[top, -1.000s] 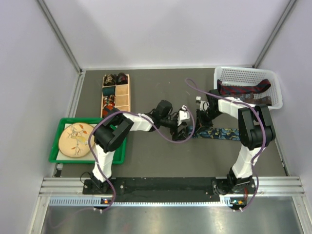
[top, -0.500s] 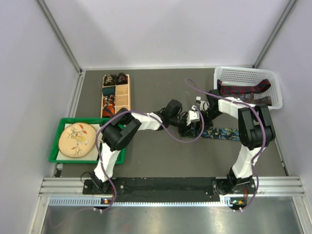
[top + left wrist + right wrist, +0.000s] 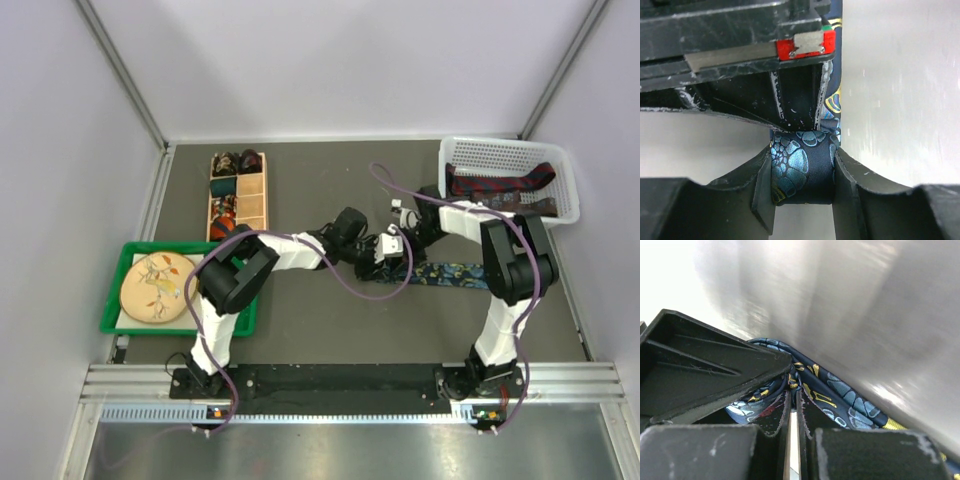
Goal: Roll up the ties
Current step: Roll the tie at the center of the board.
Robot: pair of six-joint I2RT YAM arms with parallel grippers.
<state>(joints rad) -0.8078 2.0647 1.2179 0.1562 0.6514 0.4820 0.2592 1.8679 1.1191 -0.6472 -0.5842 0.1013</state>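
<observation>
top view: blue floral tie (image 3: 455, 272) lies on the bench (image 3: 320, 330) right of centre. its flat length runs out to the right and its left end is gathered between the two claws.

left claw (image 3: 802, 172) pinches the rolled end of the tie (image 3: 801, 175) from both sides, with the fabric bulging up between its fingers (image 3: 846, 186). the right claw (image 3: 800, 107) comes down onto the roll just beyond.

right wrist view: right claw (image 3: 795, 400) has its fingers (image 3: 812, 417) almost pressed together, with only a thin slit left. the tips are on the tie (image 3: 840, 395); cannot tell if fabric is nipped.

red ties (image 3: 500, 183) are in the white basket (image 3: 470, 152) at far right. rolled ties (image 3: 235, 162) are in the wooden divided box (image 3: 262, 195) at far left. the green tray (image 3: 112, 300) is near left.
</observation>
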